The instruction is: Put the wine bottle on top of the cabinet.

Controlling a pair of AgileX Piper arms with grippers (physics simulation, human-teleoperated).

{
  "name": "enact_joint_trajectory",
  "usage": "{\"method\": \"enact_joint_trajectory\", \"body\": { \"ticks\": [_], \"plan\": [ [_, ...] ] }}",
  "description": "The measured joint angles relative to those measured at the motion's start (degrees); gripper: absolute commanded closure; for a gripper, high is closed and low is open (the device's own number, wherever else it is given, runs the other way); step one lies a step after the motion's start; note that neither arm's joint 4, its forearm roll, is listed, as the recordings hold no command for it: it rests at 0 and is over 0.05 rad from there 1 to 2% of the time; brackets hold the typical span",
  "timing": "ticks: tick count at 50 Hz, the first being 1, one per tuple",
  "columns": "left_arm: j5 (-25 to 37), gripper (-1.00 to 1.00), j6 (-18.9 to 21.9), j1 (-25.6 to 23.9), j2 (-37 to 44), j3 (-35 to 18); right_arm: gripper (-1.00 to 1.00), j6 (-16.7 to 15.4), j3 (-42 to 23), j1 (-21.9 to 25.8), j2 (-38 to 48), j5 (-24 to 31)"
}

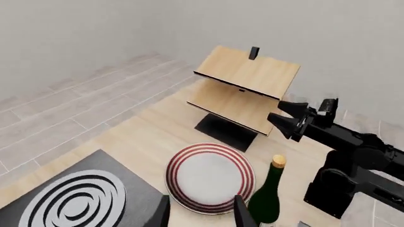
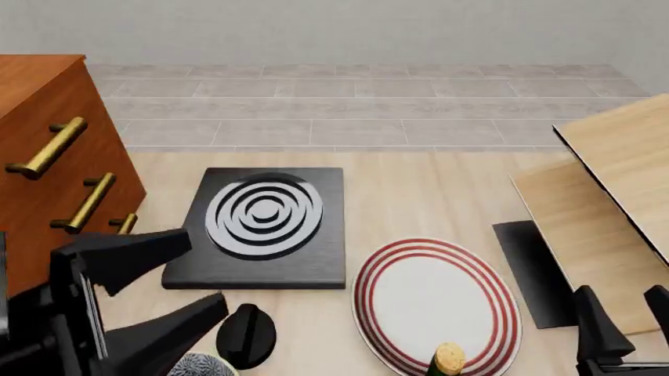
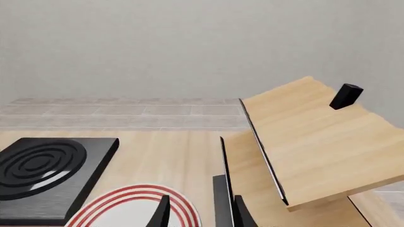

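The wine bottle [image 1: 266, 198] is dark green glass with a tan cork, and the cabinet [image 2: 42, 168] is reddish-brown wood with brass-coloured bar handles [image 2: 47, 148]. The plate [image 2: 436, 305] is white with concentric red rings round its rim, while the black hob plate [image 2: 263, 228] carries silver-grey concentric rings; a small knob-shaped object [image 2: 246, 335] beside it is plain black. The tilted wooden panels [image 1: 247, 86] are pale light wood with dark edges on a black base, the tabletop [image 2: 418, 188] is light wood grain, and both grippers, left [image 2: 141, 298] and right [image 1: 289, 119], are black.

Plain pale-grey wall [image 2: 334, 31]; grey plank-tile floor [image 2: 356, 102] behind light-wood table [image 2: 418, 196]; soft even light.
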Motion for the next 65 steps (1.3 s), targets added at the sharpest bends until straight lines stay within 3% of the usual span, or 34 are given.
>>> {"method": "enact_joint_trajectory", "body": {
  "ticks": [30, 65],
  "plan": [
    [-9.9, -1.0, 3.3, -13.0, 19.2, -2.5, -1.0, 0.1, 0.0, 0.0, 0.0, 0.0],
    [-14.8, -1.0, 2.6, -18.4, 32.4, -6.4, -1.0, 0.1, 0.0, 0.0, 0.0, 0.1]
  ]
}}
